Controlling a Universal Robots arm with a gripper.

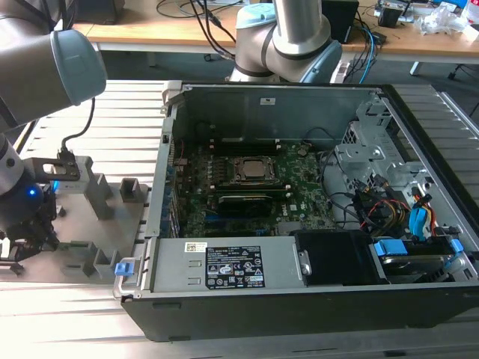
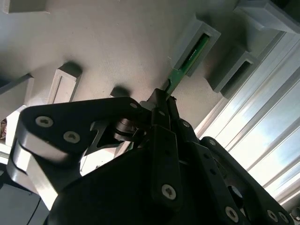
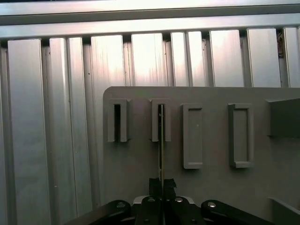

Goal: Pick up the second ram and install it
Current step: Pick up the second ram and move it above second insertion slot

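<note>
The hand [image 2: 161,101] is clamped on the free edge of the second ram [image 2: 187,61]. The ram stands in 1 slotted grey holder block [image 3: 153,122] outside the open computer case [image 1: 299,299]. It is probably light, stiff, thin and fragile, so it is best pinched across its flat faces. The case's black label [image 1: 234,269] is too small to read.

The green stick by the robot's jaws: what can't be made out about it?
Second wrist view: the near end of the second ram is hidden between the jaws; its far part is sunk in the grey holder block.
First wrist view: it shows edge-on, chips hidden.
</note>
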